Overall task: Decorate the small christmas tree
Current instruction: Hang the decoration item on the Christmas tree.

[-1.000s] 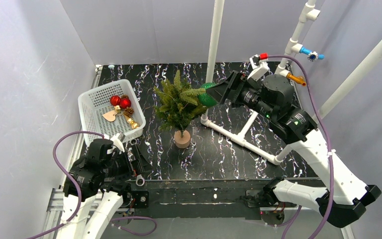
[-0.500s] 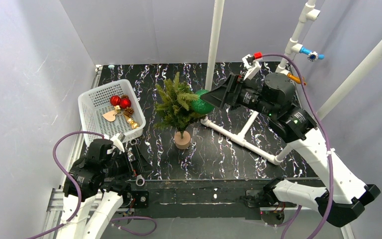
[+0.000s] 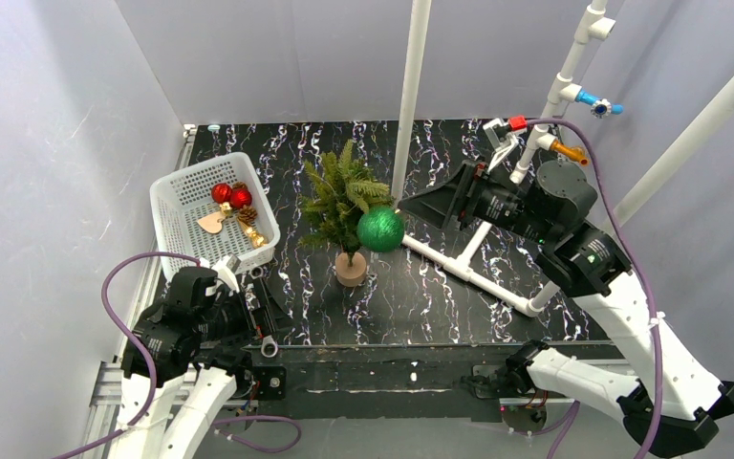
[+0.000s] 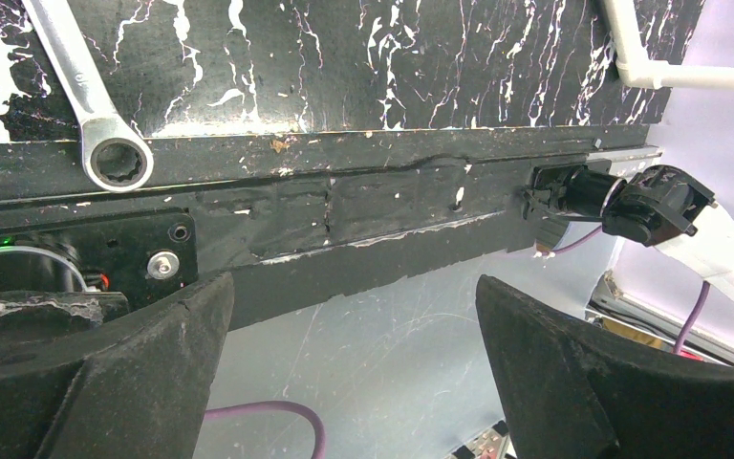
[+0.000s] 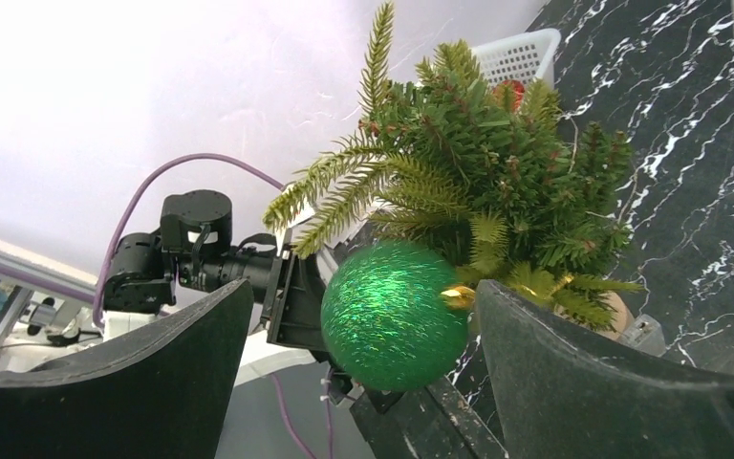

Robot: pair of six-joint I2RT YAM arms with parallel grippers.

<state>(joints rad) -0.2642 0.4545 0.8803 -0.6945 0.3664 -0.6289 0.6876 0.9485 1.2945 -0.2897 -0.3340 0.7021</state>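
Overall: black white-veined tabletop (image 3: 420, 287), lilac walls (image 3: 57, 143), white pipe frame (image 3: 411, 76); left hand (image 4: 354, 306), right hand (image 3: 403, 204) both spread, empty.

In the top view we find the small christmas tree (image 3: 342, 201) at mid-frame on the table (image 3: 420, 287), with the basket (image 3: 177, 196) to its left. A ball ornament (image 3: 380, 229) sits against the tree's lower right, just below and left of the right gripper (image 3: 406, 204). A wrench (image 3: 268, 341) lies at lower left, below the basket.

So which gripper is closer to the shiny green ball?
Right. The right gripper is open just beside the green ball; the left gripper sits far off, by the wrench.
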